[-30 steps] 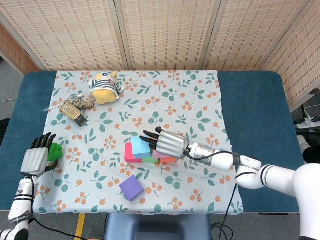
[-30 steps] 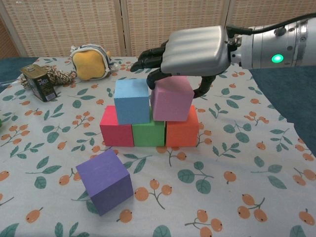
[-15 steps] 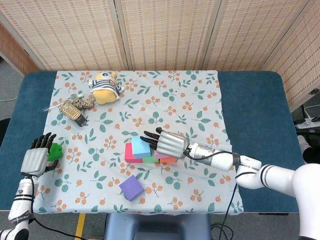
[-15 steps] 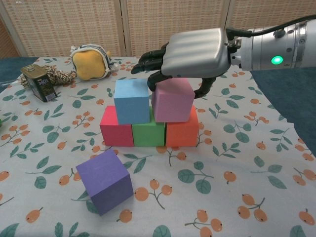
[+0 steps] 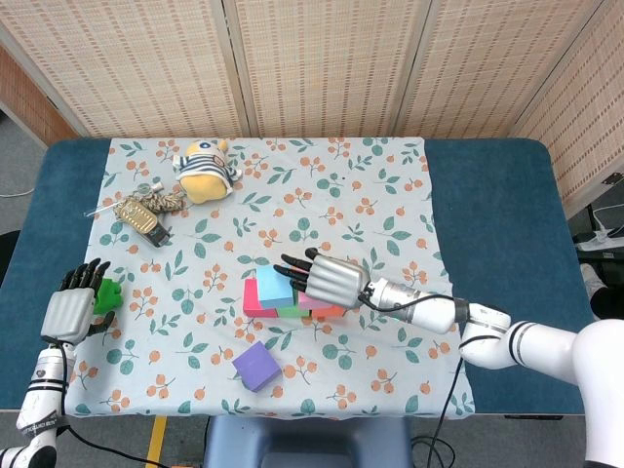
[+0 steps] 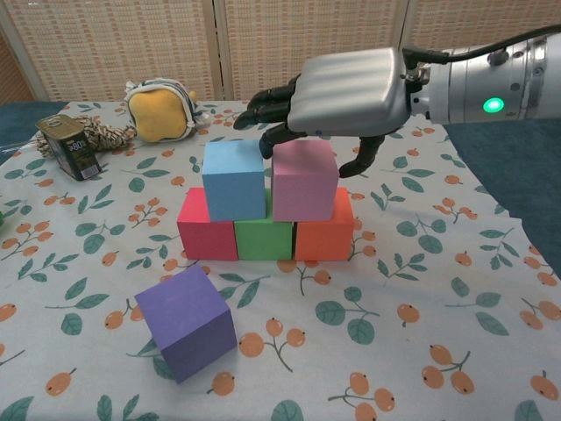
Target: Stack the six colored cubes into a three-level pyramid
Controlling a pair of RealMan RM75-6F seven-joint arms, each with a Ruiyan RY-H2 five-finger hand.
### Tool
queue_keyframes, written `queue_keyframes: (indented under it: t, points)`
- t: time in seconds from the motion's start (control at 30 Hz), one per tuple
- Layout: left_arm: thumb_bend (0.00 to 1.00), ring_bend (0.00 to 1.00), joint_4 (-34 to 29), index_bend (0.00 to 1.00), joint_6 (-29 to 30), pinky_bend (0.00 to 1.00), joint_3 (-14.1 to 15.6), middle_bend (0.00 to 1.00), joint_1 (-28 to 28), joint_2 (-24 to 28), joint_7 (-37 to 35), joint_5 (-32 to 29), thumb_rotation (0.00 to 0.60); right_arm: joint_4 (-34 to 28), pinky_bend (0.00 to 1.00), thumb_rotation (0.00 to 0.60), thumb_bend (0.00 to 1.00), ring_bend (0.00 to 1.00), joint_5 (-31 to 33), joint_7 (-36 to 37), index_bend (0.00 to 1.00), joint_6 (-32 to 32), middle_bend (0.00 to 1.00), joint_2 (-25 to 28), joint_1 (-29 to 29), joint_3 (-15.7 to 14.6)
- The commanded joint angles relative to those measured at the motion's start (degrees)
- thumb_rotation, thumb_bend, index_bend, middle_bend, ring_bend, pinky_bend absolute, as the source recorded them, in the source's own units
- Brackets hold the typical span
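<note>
Your right hand point(image 6: 346, 92) is hovering just above the pink cube point(image 6: 304, 180) at centre frame in the chest view, fingers spread and lightly curved, gripping nothing; the thumb is hanging down past the cube's right edge without clearly touching it. The pink cube is sitting beside the blue cube point(image 6: 234, 179) on the bottom row of red cube point(image 6: 204, 231), green cube point(image 6: 265, 239) and orange cube point(image 6: 323, 235), so two levels are looking finished.

What you are needing next is the purple cube point(image 6: 186, 321), lying alone on the cloth point(image 6: 421, 289) at lower left of that view, toward the camera and to the left of the stack, well apart from those fingers. It is resting turned at an angle to the stack's rows. In the head view your left hand point(image 5: 70, 310) is sitting at the far left edge, open beside a small green thing point(image 5: 107, 293). By my judgement, the right hand is lying nearer the purple cube.
</note>
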Motion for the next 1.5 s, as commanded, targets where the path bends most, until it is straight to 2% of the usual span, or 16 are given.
queue_keyframes:
  t: [0.03,0.47,0.63,0.77,0.97,1.07,1.3,1.5]
  points:
    - [0.35,0.00,-0.1,0.00,0.1,0.11,0.0,0.00,0.0,0.0,0.0,0.0,0.600,-0.1,0.36,0.600,0.09,0.01,0.1,0.0,0.23,0.3,0.00,0.1,-0.2,0.2]
    - [0.35,0.00,-0.4,0.00,0.4,0.12,0.1,0.00,0.1,0.0,0.3,0.3,0.600,-0.6,0.38,0.600,0.07,0.01,0.7,2.1,0.21,4.5,0.00,1.5,-2.0,1.6]
    - [0.35,0.00,-0.7,0.00,1.1,0.12,0.1,0.00,0.3,0.2,0.3,0.5,0.600,-2.7,0.38,0.600,0.07,0.01,-0.4,4.1,0.21,7.8,0.00,2.3,-3.0,1.7]
    - [0.35,0.00,-0.8,0.00,1.1,0.12,0.1,0.00,0.4,0.3,0.2,0.6,0.600,-6.8,0.38,0.600,0.07,0.01,-1.8,5.1,0.20,9.8,0.00,3.6,-3.6,1.4]
    - [0.35,0.00,-0.3,0.00,1.4,0.12,0.1,0.00,0.6,-0.1,-0.3,0.9,0.600,-18.1,0.33,0.600,0.03,0.00,0.7,2.2,0.17,5.7,0.00,6.7,-4.5,1.0]
    - [0.35,0.00,-0.1,0.00,1.3,0.12,0.2,0.00,0.6,-0.1,-0.6,1.0,0.600,-22.9,0.29,0.600,0.00,0.00,3.5,0.0,0.12,1.9,0.00,7.1,-4.4,1.4]
    - [0.35,0.00,0.2,0.00,0.9,0.12,0.2,0.00,0.5,-0.1,-1.0,1.0,0.600,-30.0,0.22,0.579,0.00,0.00,17.6,-10.2,0.10,-9.0,0.00,4.4,-3.0,4.2]
    - [0.35,0.00,-0.1,0.00,1.3,0.12,0.1,0.00,0.8,0.2,-1.3,1.0,0.600,-34.1,0.21,0.541,0.00,0.00,29.7,-19.1,0.11,-11.7,0.00,1.7,-1.4,5.5]
